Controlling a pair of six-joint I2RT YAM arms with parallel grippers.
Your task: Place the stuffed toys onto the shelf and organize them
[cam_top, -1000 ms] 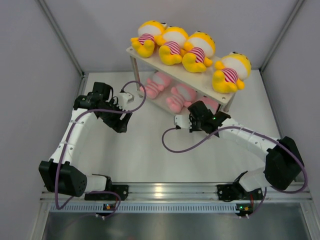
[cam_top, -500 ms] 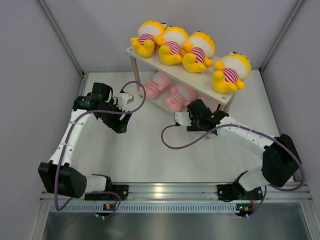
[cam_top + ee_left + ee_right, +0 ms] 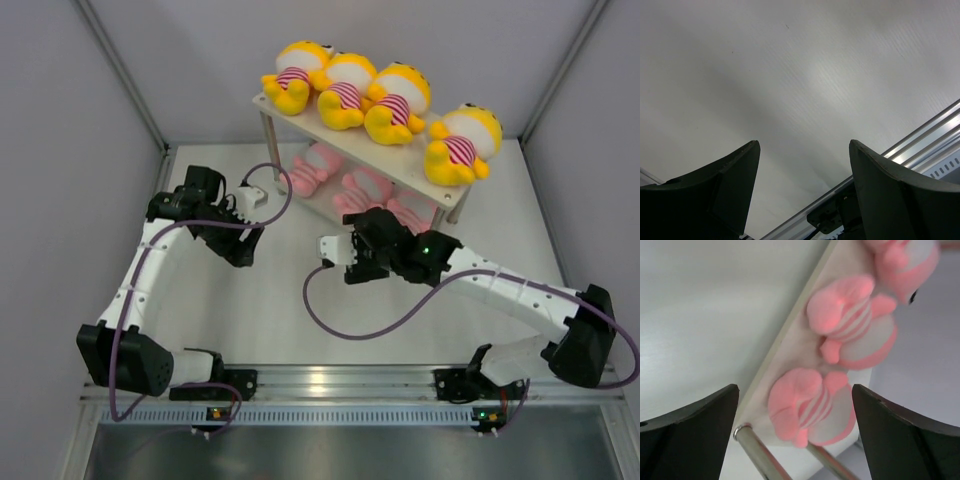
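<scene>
**Student:** How did the fingers (image 3: 690, 435) of the right gripper (image 3: 795, 388) stand?

**Tutor:** Wide apart, with nothing between them. In the wrist view they framed the lower board of the shelf (image 3: 800, 335), close in front of it and not touching it.

**Student:** What lay on that board?

**Tutor:** Three pink stuffed toys (image 3: 810, 415) lay in a row with their striped bodies showing. The nearest was beside a metal corner leg (image 3: 755, 450). In the top view, four yellow stuffed toys (image 3: 395, 100) occupied the upper board. Three were bunched together, and the fourth sat at the right end, slightly apart.

**Student:** And the left gripper (image 3: 804, 142)?

**Tutor:** Its fingers were likewise spread and empty. They pointed at the bare white table (image 3: 790, 75), with an aluminium rail (image 3: 920, 145) at the lower right of its wrist view.

**Student:** Where were the arms as a whole?

**Tutor:** Seen from above, the left arm hung to the left of the shelf, well apart from it. The right arm reached across the table toward the shelf's front edge, and a purple cable (image 3: 340, 315) looped beneath it.
</scene>
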